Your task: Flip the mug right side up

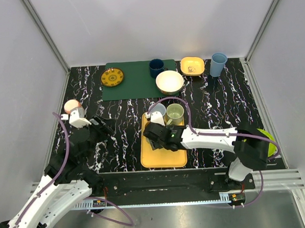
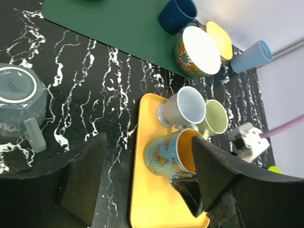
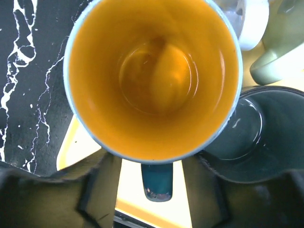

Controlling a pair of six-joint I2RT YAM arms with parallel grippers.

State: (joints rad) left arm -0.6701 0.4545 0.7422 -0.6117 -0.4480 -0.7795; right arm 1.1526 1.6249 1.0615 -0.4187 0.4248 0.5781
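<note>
Right wrist view: the yellow tray [image 3: 130, 183] is carrying the butterfly mug [image 3: 152, 80], standing mouth-up, with the right gripper [image 3: 153, 199] straddling its handle [image 3: 156, 183] half-open without pinching, so it should be retreating straight back; only the left wrist view is revealing an overturned grey mug [image 2: 19, 99] off-tray.

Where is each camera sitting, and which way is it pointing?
Top external: above and behind the bases, looking down on the black marbled table; left arm and right arm show.
Left wrist: over the table, angled toward the yellow plastic tray; the open left gripper frames the view.
Right wrist: directly above the orange-lined butterfly mug, looking down; the right gripper flanks its handle.
Shared: both wrist views show that mug.
</note>
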